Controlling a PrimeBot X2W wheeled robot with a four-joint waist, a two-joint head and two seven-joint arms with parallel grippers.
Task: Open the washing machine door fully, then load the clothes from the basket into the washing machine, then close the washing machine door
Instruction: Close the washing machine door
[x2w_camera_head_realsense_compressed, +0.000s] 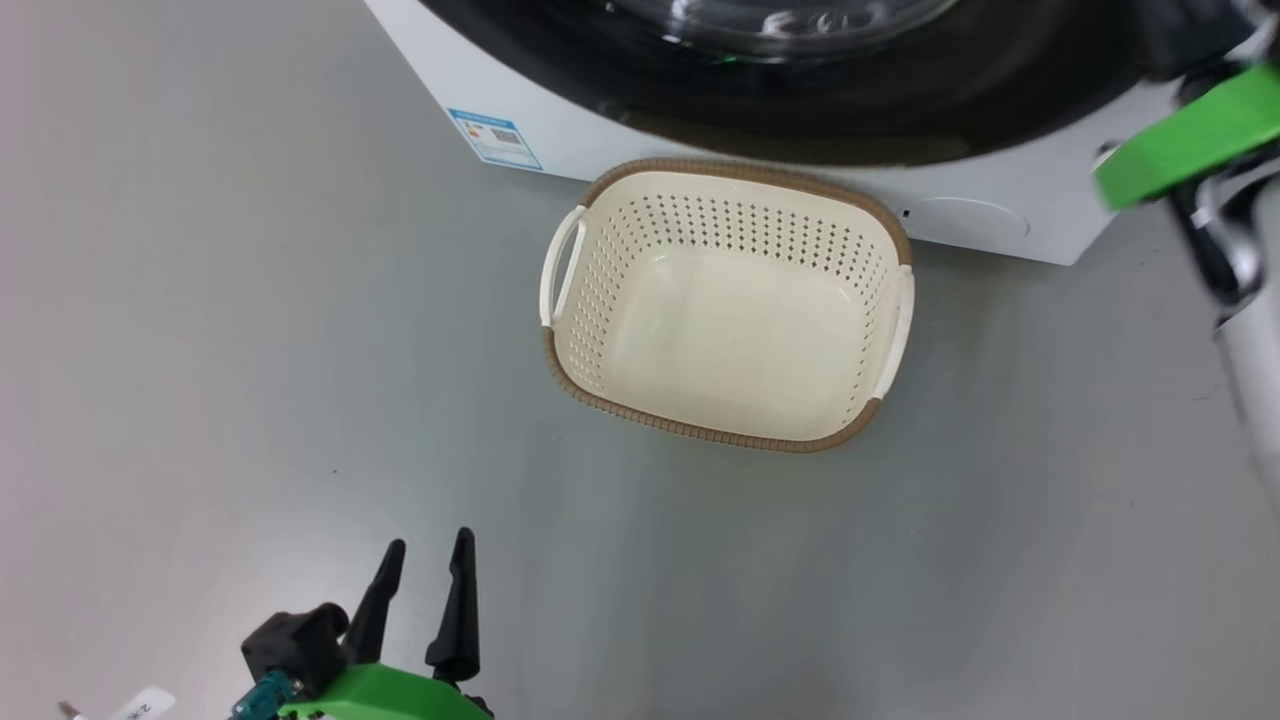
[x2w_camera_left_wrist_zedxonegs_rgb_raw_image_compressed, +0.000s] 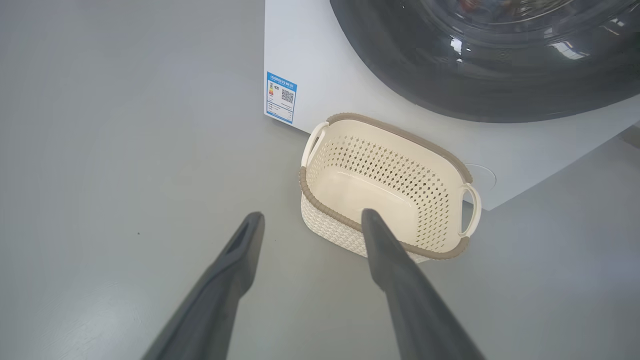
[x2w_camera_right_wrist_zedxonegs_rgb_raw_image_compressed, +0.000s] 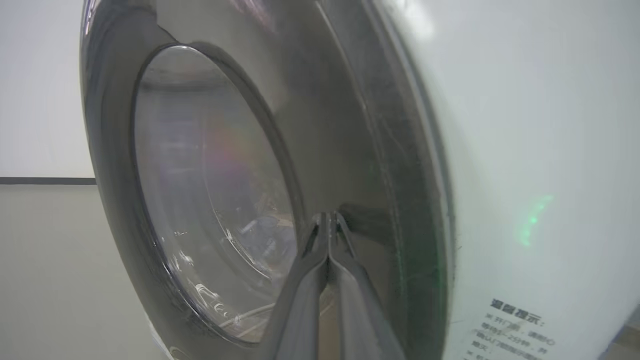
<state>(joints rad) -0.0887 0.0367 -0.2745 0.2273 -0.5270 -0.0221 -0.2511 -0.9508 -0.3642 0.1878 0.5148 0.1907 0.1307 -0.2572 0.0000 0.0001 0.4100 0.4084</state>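
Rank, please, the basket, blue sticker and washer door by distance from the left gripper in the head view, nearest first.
1. Basket, just ahead of the left gripper.
2. Blue sticker, left corner of the washer.
3. Door, top right.

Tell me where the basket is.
Centre of the head view: the basket sits on the grey floor close in front of the washing machine, below its door.

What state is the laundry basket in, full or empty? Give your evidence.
Empty. The basket stands upright, and its bare cream bottom and perforated walls show plainly, with nothing lying inside.
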